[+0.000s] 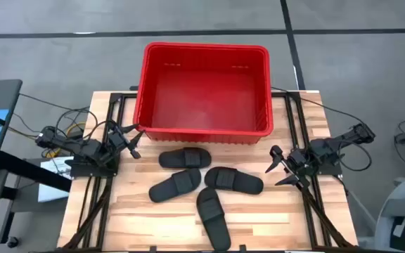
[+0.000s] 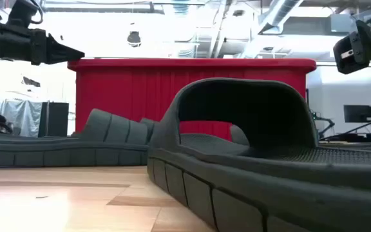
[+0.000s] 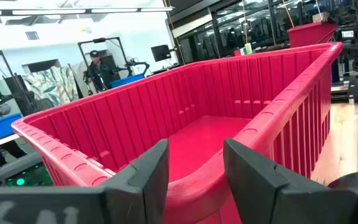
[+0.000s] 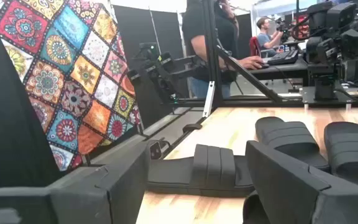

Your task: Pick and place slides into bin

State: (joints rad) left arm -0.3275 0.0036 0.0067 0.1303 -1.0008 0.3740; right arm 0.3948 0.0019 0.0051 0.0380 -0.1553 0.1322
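Right now we have nothing picked: all four slides lie on the wooden surface [image 1: 118, 211] in front of the bin [image 1: 259, 91], and the red bin looks empty in the high view. One slide [image 1: 184, 157] sits just before the bin's near wall, a second [image 1: 176, 185] lies angled below it, a third [image 1: 233, 180] is to their right, and the fourth [image 1: 212, 216] points toward the near edge.

Our left gripper [image 1: 133, 139] hovers by the bin's near left corner with its fingers spread and nothing between them; its wrist view looks straight into the crate. Our right gripper [image 1: 281, 167] hangs just right of the slides, jaws parted and holding nothing, facing them low across the surface.

We judge the first pick has not yet been made. Next, we think the right gripper should close in on the nearest slide, straddle its strap or sole edge, clamp, lift clear of the rim and release over the bin.
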